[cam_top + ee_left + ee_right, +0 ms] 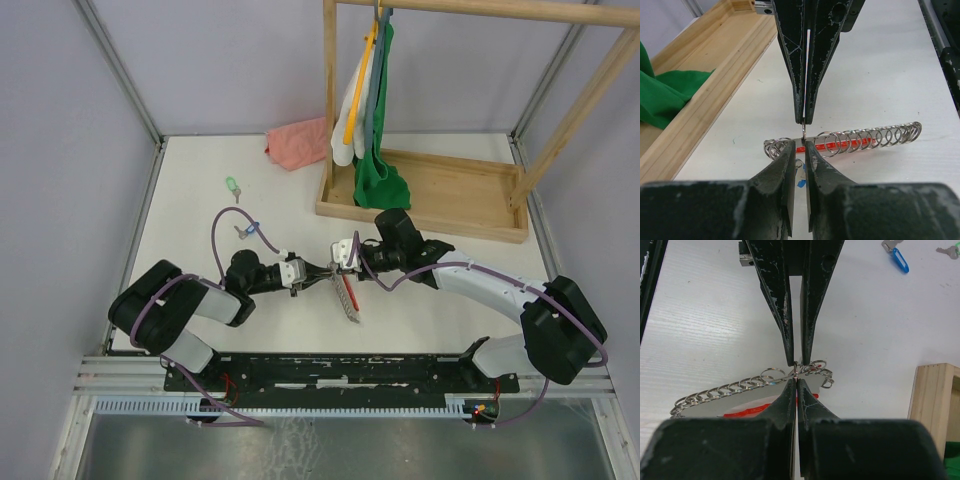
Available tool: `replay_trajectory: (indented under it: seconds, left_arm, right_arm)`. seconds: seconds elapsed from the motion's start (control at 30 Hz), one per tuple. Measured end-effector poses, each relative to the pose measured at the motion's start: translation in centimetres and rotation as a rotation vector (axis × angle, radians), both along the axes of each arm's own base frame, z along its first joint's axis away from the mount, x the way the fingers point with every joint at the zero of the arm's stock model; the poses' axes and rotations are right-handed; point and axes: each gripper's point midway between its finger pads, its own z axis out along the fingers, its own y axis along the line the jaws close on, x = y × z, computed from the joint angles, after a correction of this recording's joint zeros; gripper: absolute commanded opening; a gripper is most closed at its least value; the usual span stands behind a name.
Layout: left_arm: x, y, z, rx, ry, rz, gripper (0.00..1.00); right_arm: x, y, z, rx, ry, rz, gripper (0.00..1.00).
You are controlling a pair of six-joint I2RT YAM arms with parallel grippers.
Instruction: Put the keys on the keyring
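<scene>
- The desk [190, 215] is a plain white board with a faint ribbed grain, marked by a few small scuffs and a scrap of blue tape.
- Pale lilac walls [60, 150] close it in on the left, the back and the right, held by slim metal posts [118, 68] at the corners.
- A wooden rack [450, 195] stands on the far right part of the desk. White, grey and yellow pieces hang from its rail, and a green cloth [380, 182] spills onto its base.
- A pink cloth [298, 143] lies bunched at the far edge, just left of the rack.
- The keyring [865, 136] lies near the desk's middle, a row of overlapping silver rings over a red strap [850, 145].
- The right tool [796, 386] is pressed together, pinching a thin wire ring at one end of the keyring.
- The left tool [799, 150] meets it tip to tip, its fingers a narrow slit apart with the same wire between them. I cannot tell whether they grip it.
- The blue key [899, 261] lies left of the tools, and the green key [232, 186] lies farther back. Both are apart from the keyring.
</scene>
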Motion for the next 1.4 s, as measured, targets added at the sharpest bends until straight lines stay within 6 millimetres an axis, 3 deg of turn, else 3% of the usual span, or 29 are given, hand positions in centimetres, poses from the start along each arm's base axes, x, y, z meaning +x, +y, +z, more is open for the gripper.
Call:
replay_trajectory:
  seconds: [0.37,0.5,0.9,1.4]
  left_arm:
    - [0.26,-0.21,-0.14,0.003,0.006,-0.001,0.14]
    - [0.28,-0.26,-0.15,0.003,0.007,-0.002,0.04]
    - [0.34,-0.24,-0.13,0.003,0.005,0.002,0.03]
    - [0.38,-0.17,0.2,-0.009,-0.012,0.008,0.03]
  right_arm:
    - [-0.09,0.08,0.08,0.006,0.005,0.003,0.01]
    - [-0.09,0.15,0.16,0.01,0.006,0.004,0.01]
    - [0.07,0.28,0.24,0.018,-0.01,0.003,0.29]
    - [0.14,0.15,-0.14,0.008,-0.021,0.006,0.25]
